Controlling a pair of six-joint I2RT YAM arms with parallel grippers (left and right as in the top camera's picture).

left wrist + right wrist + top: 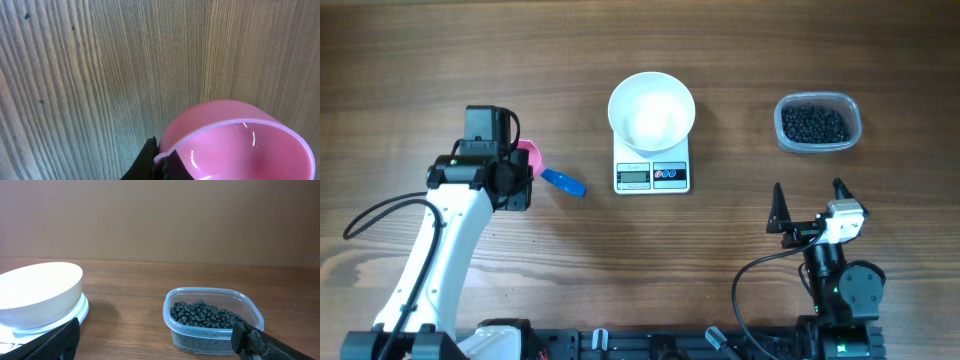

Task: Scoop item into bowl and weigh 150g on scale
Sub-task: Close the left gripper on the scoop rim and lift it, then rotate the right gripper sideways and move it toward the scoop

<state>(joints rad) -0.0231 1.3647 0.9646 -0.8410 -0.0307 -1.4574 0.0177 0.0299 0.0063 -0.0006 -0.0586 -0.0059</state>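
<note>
The white bowl [651, 108] stands empty on the scale [652, 176] at the table's middle back. The item, dark beads [814, 123], fills a clear plastic tub [850, 138] at the back right. My left gripper [516, 168] is left of the scale, shut on the rim of a pink scoop [529, 154] with a blue handle [563, 182]. In the left wrist view the fingertips [161, 161] pinch the rim of the scoop [235, 145], whose cup is empty. My right gripper [810, 205] is open in front of the tub, with nothing between its fingers.
From the right wrist, the bowl [40, 292] is at the left and the tub [172, 325] of beads [205, 314] at the right, with bare wood between. The scale's display [634, 176] faces the front. Cables run along the front edge.
</note>
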